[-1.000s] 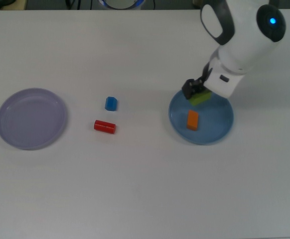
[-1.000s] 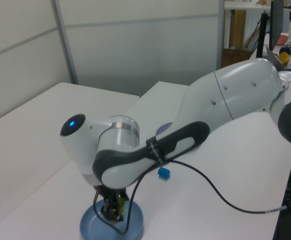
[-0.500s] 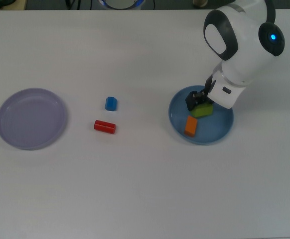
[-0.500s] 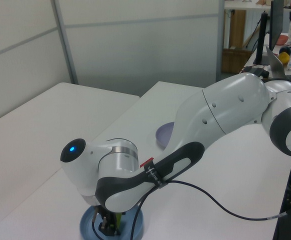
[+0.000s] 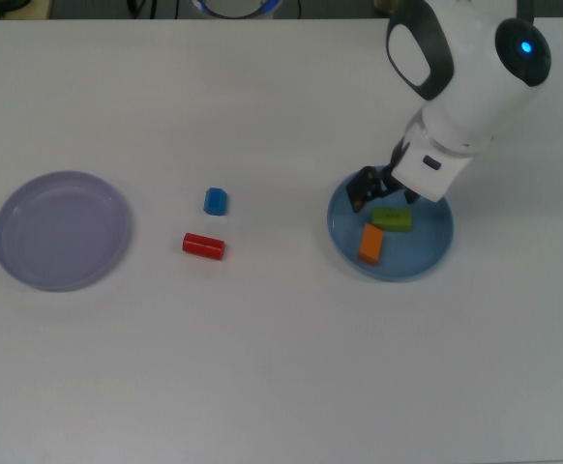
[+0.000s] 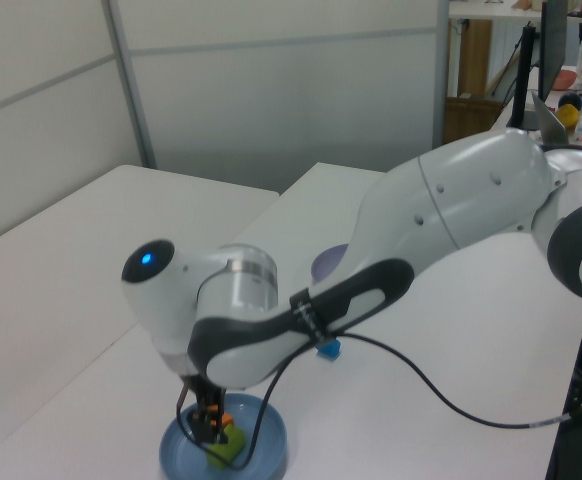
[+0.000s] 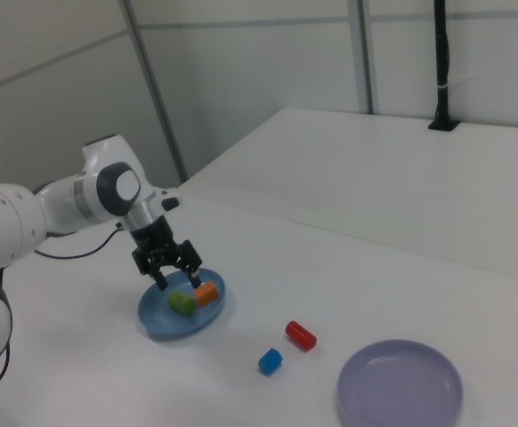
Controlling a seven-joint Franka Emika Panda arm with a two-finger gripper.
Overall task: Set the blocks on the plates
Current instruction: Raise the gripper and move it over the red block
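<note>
Lilac plate mostly behind the arm

A plain white counter fills the scene, and a 2nd white counter stands behind it. Pale grey wall panels with metal strips close the room — a cluttered desk shows at the left view's right.

No text, label, brand, number or sign can be read in any of the three views. The arm's white shell, the worktop, both plates and all four blocks show only plain colour.
</note>
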